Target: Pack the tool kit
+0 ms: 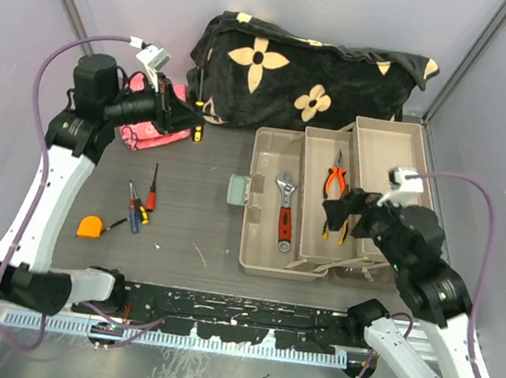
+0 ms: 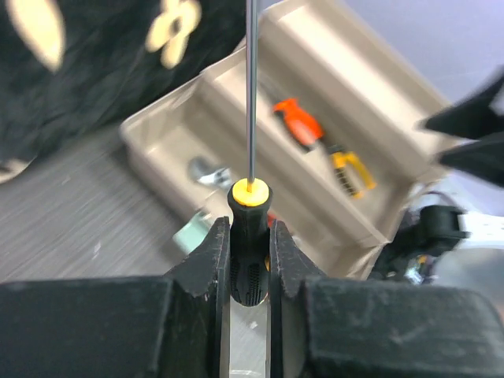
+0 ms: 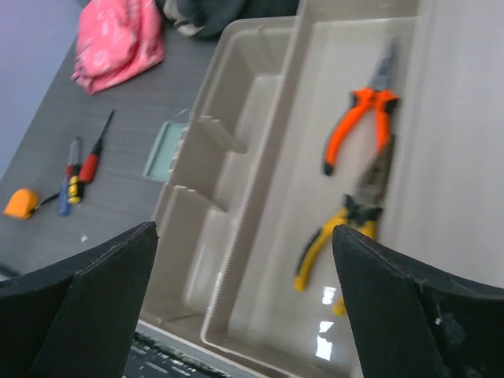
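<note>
The tool kit's box [image 1: 259,246] stands open right of centre with its beige trays folded out. A red-handled wrench [image 1: 285,214] lies in the left tray. Orange pliers [image 1: 335,181] and yellow pliers [image 3: 339,236] lie in the middle one. My left gripper [image 1: 185,120] hovers at the back left, shut on a black, yellow-collared screwdriver [image 2: 249,236] whose shaft [image 2: 250,94] points to the back. My right gripper [image 3: 244,228] hangs open over the middle tray with nothing between its fingers. Three screwdrivers [image 1: 141,200] and an orange tape measure [image 1: 89,226] lie on the table at left.
A black flower-patterned blanket [image 1: 305,75] is bunched along the back wall, just behind the box. A pink cloth [image 1: 144,133] lies under my left gripper. Grey walls close in both sides. The box's green latch [image 3: 165,150] sticks out toward the loose tools.
</note>
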`<state>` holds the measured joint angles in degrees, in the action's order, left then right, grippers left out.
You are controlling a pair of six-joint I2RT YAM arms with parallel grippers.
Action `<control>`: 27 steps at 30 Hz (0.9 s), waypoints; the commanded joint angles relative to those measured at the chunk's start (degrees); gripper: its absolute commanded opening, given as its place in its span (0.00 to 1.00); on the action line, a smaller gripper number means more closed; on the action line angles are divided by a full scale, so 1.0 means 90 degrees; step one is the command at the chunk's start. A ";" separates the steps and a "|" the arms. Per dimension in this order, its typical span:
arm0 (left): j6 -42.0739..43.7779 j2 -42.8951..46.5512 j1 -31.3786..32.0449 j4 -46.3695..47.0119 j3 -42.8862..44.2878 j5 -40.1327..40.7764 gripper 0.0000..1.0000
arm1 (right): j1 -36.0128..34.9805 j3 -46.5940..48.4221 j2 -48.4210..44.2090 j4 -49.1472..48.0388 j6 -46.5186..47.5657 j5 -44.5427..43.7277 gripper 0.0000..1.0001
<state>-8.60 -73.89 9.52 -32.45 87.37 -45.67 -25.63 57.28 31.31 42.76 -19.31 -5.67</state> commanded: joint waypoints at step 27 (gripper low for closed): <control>-0.2263 -0.0357 0.1386 0.3261 -0.0637 -0.0139 0.00 | -0.0593 0.0233 0.3143 -0.5488 0.0343 0.4048 0.97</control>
<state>-27.66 -78.22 22.02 -7.90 79.77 -45.30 -29.61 54.85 59.44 0.38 -19.73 28.16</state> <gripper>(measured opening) 0.140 0.964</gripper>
